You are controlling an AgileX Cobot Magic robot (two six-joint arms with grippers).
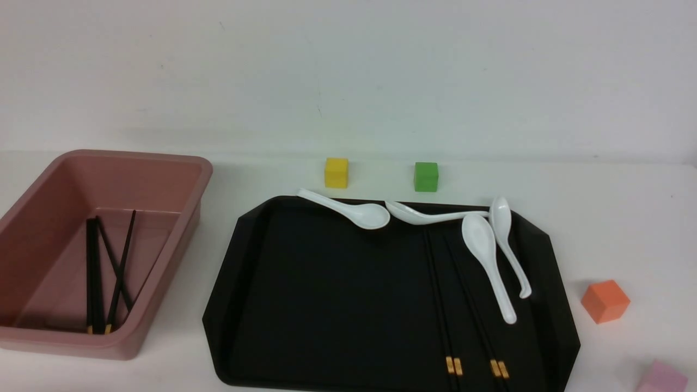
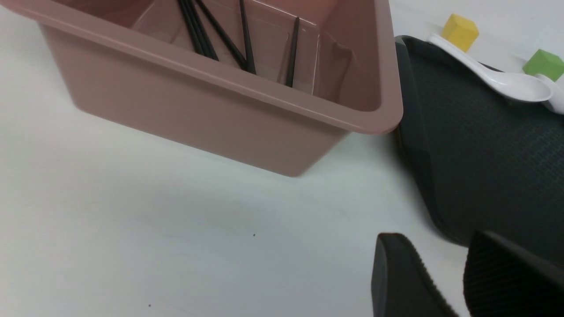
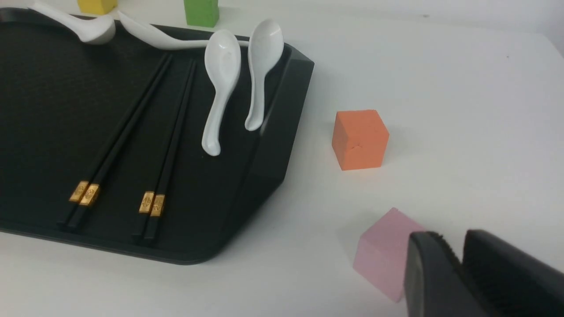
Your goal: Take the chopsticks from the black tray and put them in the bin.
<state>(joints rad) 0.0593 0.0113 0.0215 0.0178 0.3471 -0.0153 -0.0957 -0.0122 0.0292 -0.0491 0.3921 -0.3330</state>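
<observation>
Black tray (image 1: 326,305) — matt in front view, finely textured up close. Bin (image 1: 163,256): smooth dusty-pink plastic, slight sheen. Chopsticks (image 3: 119,145): matt black, shiny gold bands. Spoons (image 1: 484,256) — glazed white. Desk (image 1: 626,228): matt white. Pincer pads (image 2: 506,281): ribbed black.

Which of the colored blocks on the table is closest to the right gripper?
The pink block. In the right wrist view it sits right beside the right gripper, partly hidden behind it, while the orange block lies farther off and the yellow and green ones sit beyond the black tray.
</observation>
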